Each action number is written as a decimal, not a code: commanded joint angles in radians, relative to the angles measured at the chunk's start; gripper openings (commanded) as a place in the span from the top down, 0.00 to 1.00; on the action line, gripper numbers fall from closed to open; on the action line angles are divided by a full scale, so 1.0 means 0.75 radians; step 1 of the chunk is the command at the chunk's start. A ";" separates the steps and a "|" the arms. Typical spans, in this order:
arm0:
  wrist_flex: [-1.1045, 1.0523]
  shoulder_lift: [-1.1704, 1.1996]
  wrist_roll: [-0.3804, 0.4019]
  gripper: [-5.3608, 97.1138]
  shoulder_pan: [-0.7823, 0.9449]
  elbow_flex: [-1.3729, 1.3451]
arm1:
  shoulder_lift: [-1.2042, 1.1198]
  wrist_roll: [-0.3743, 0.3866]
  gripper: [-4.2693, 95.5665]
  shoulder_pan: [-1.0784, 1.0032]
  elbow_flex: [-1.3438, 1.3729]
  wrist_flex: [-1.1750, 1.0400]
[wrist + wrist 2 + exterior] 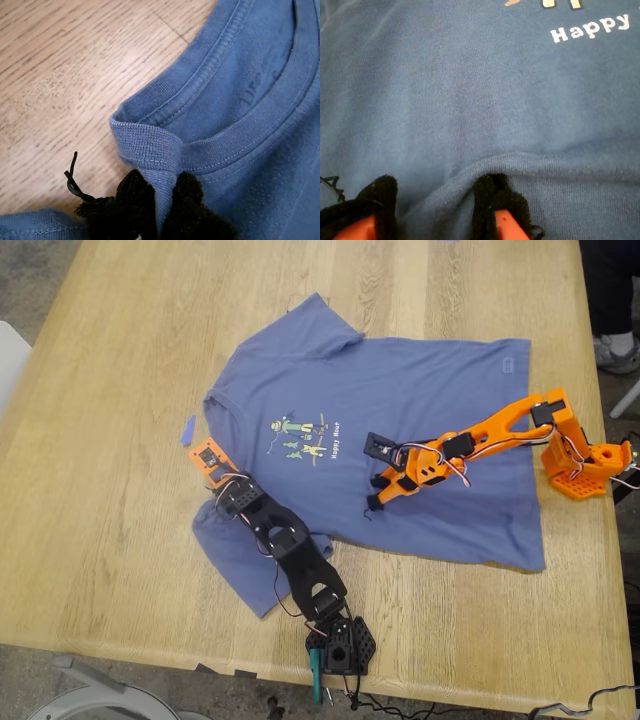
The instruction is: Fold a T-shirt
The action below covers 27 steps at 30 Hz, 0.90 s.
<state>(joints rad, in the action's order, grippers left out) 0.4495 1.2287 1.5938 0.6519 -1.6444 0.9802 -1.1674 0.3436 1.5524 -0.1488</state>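
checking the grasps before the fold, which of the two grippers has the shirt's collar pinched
My first gripper, on the black arm: its pads close on the ribbed neckband of the T-shirt. My second gripper, on the orange arm, presses plain chest fabric below the print.

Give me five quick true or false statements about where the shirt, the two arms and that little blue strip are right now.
1. The T-shirt lies spread on the wooden table. True.
2. My first end effector pinches the ribbed collar. True.
3. My second end effector hangs above bare wood. False: it is on the shirt's fabric below the "Happy" lettering, its jaws apart around a raised fold.
4. The blue tape strip lies on the shirt's chest. False: it lies on the table, off the shirt toward the exterior view's left.
5. The shirt's print faces down. False: the cartoon print faces up.
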 commanded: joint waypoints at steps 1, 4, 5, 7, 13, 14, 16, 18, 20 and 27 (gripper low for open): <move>0.002 0.223 0.012 0.95 -0.033 -0.020 | -0.049 0.008 0.70 0.047 -0.074 -0.049; 0.002 0.266 0.014 0.95 -0.037 -0.076 | -0.090 0.006 0.69 0.037 -0.131 -0.112; -0.002 0.278 0.014 0.95 -0.037 -0.092 | -0.104 0.004 0.69 0.035 -0.155 -0.139; -0.014 0.295 0.014 0.95 -0.039 -0.123 | -0.143 -0.004 0.69 0.031 -0.223 -0.211; -0.029 0.337 0.016 0.95 -0.063 -0.160 | -0.272 -0.018 0.70 0.037 -0.489 -0.485; -0.029 0.342 0.016 0.95 -0.070 -0.160 | -0.301 -0.022 0.71 0.039 -0.540 -0.524; -0.029 0.350 0.018 0.95 -0.080 -0.160 | -0.364 -0.027 0.72 0.041 -0.648 -0.583; -0.029 0.358 0.018 0.95 -0.088 -0.162 | -0.432 -0.033 0.74 0.045 -0.765 -0.640; -0.029 0.370 0.018 0.95 -0.092 -0.172 | -0.481 -0.045 0.77 0.045 -0.857 -0.702; -0.029 0.427 0.020 0.95 -0.106 -0.227 | -0.548 -0.067 0.82 0.037 -0.990 -0.865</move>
<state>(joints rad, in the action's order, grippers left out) 0.4387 1.4005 1.5969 0.5860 -1.8208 0.5983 -1.2088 0.3451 0.8283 -0.7716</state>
